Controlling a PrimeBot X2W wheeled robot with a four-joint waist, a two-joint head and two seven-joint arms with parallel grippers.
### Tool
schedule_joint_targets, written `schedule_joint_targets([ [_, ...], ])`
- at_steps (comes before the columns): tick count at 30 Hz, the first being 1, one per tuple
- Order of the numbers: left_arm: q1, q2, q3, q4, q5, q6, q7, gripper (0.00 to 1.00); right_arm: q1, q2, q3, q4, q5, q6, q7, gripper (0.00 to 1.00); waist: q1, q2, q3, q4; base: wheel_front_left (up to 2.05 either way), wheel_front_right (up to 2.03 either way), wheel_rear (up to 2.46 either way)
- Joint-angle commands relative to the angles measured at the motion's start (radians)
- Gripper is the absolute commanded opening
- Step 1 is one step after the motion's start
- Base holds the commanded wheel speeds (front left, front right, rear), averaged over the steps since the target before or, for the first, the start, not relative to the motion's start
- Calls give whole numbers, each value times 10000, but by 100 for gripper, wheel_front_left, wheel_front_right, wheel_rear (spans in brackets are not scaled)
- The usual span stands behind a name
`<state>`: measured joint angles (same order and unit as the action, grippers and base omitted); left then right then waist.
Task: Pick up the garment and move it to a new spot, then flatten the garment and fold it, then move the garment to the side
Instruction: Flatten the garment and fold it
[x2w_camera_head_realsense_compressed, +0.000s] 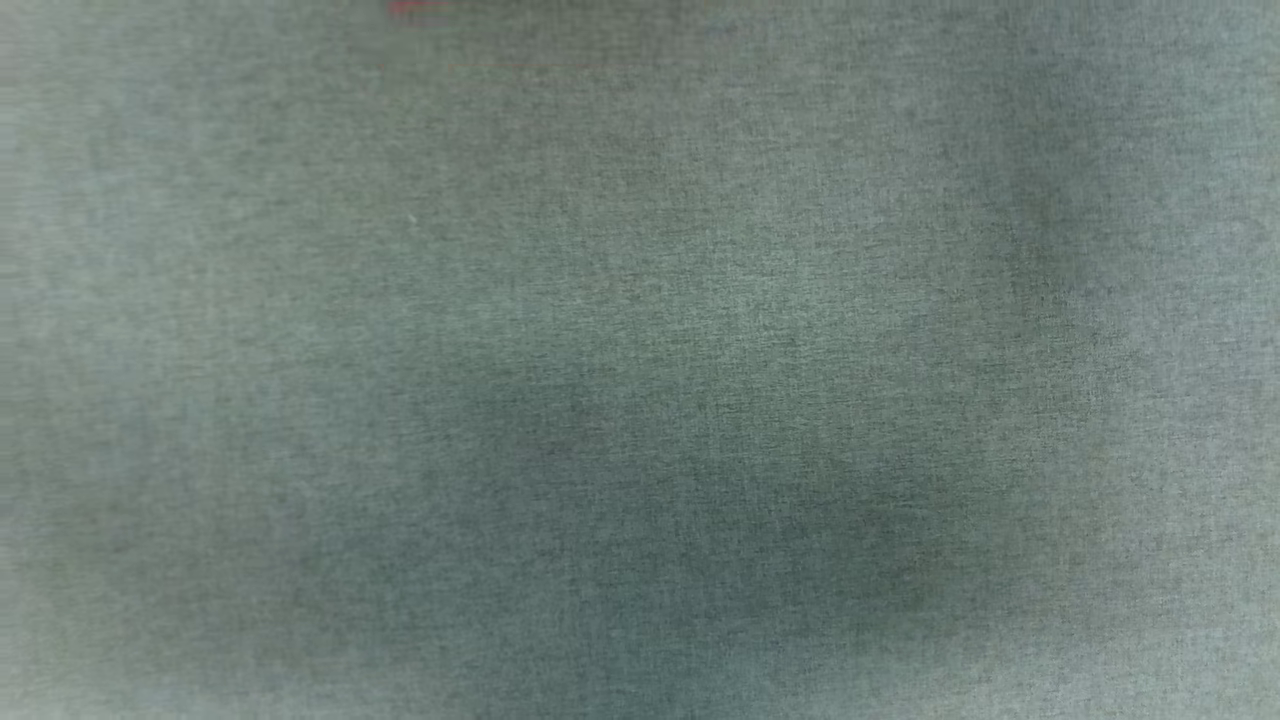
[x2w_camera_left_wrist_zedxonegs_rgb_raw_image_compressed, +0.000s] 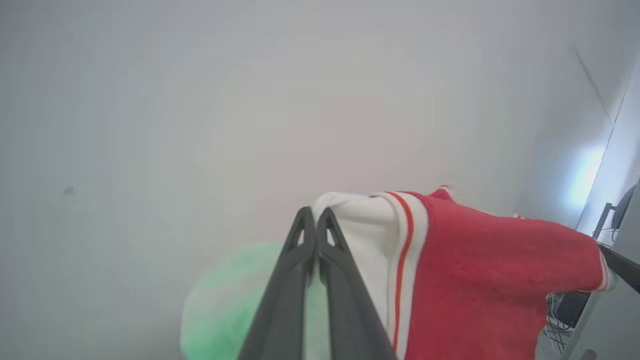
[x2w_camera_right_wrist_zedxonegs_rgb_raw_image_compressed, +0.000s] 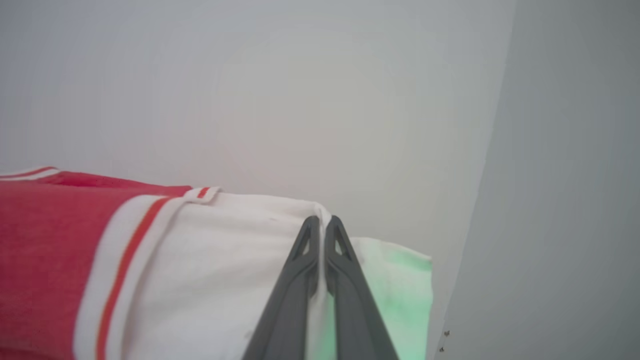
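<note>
I am looking down at a grey-green cloth surface (x2w_camera_head_realsense_compressed: 640, 360), and soft shadows are lying on it. A pale wall (x2w_camera_left_wrist_zedxonegs_rgb_raw_image_compressed: 200, 100) is showing in both wrist views. A bright patch (x2w_camera_left_wrist_zedxonegs_rgb_raw_image_compressed: 582, 175) is glowing near its corner. A grey panel (x2w_camera_right_wrist_zedxonegs_rgb_raw_image_compressed: 565, 175) is standing beside the wall.

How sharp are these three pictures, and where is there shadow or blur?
Head view: soft focus over the grey woven cloth surface, with a diffuse dark shadow low in the middle. Left wrist view: the red jersey with white sleeves looks soft, with a green blur beside the left pincer. Right wrist view: the right pincer is crisp, with green blur beside it too.
</note>
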<state>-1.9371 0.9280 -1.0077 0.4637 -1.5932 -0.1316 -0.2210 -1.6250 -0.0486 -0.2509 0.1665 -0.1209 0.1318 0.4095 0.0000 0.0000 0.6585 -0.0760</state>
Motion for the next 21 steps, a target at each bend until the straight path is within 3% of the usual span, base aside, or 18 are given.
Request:
schedule_joint_targets([
  [1, -91, -49, 101, 171, -44, 21, -77, 0, -133, -22, -94, 301, -156, -22, -251, 0, 0, 0, -198, 146, 0, 0, 0],
  [6, 585, 129, -30, -260, -273, 20, 350, 0, 180, -18, 306, 1278, -340, -20, -704, 0, 0, 0, -398, 143, 0, 0, 0],
  [10, 2038, 845, -146, -1268, -624, 16, 538, 0, 1666, -25, 878, 1046, -156, -20, -786, 0, 0, 0, -673, 56, 0, 0, 0],
  [16, 5409, 2267, -127, -4166, -1484, 13, 24, 0, 5565, -22, 1534, -948, 688, -20, -424, 0, 0, 0, -1128, -42, 0, 0, 0],
  [21, 8278, 3143, 127, -6186, -1172, 13, -398, 0, 9272, -63, 1807, -3463, 1601, -19, 135, 0, 0, 0, -1468, -67, 0, 0, 0],
])
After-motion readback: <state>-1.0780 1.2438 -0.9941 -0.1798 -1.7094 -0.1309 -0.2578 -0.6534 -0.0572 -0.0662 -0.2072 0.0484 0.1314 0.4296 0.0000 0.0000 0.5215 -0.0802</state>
